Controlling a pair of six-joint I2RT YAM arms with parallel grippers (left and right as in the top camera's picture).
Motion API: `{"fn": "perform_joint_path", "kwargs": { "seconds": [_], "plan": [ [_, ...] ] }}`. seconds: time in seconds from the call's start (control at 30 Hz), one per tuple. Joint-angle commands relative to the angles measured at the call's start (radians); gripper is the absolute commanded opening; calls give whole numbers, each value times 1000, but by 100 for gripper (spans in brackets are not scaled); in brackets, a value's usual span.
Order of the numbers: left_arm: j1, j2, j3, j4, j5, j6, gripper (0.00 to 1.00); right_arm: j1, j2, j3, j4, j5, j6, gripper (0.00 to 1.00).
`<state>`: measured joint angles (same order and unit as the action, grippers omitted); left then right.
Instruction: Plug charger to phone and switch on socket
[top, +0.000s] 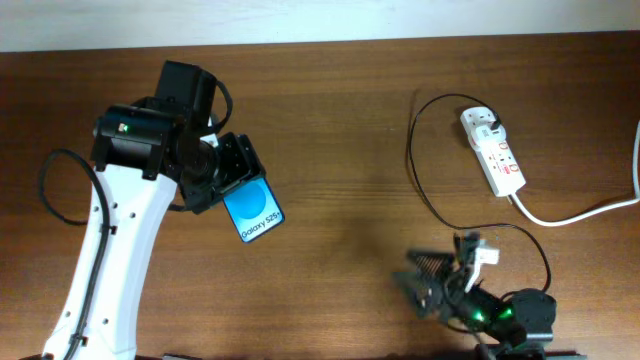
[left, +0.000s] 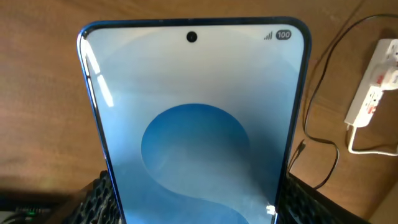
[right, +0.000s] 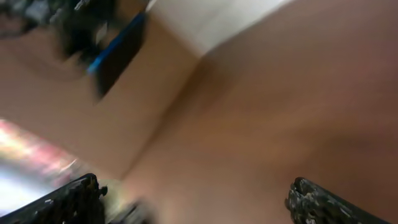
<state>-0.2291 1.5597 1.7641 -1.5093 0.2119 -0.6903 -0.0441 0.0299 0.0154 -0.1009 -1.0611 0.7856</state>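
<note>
Here we see the left end effector pinching the phone by its long sides, its lit blue screen facing up over the left-middle of the bench. The socket lies well apart at the far right. The charger is plugged in at the socket's top end, its thin black cable looping left, then down toward the right end effector. That one's fingers are spread wide with nothing between them; its wrist view is blurred.
</note>
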Motion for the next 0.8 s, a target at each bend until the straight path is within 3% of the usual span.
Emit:
{"fn": "perform_joint_path", "kwargs": {
  "seconds": [0.0,0.1,0.4,0.6,0.77],
  "plan": [
    [-1,-16,-30,14,80,-44,23,5,-1,-10,-8,-322,92,98],
    [-21,-16,-86,60,119,-80,24,5,-1,-10,-7,-316,191,98],
    [-170,-16,-269,262,145,-295,29,5,-1,-10,76,-166,217,98],
    [-182,-16,-293,297,152,-309,28,5,35,-10,33,11,168,98],
    [-182,-16,-293,298,151,-309,28,5,194,44,38,90,101,98]
  ]
}}
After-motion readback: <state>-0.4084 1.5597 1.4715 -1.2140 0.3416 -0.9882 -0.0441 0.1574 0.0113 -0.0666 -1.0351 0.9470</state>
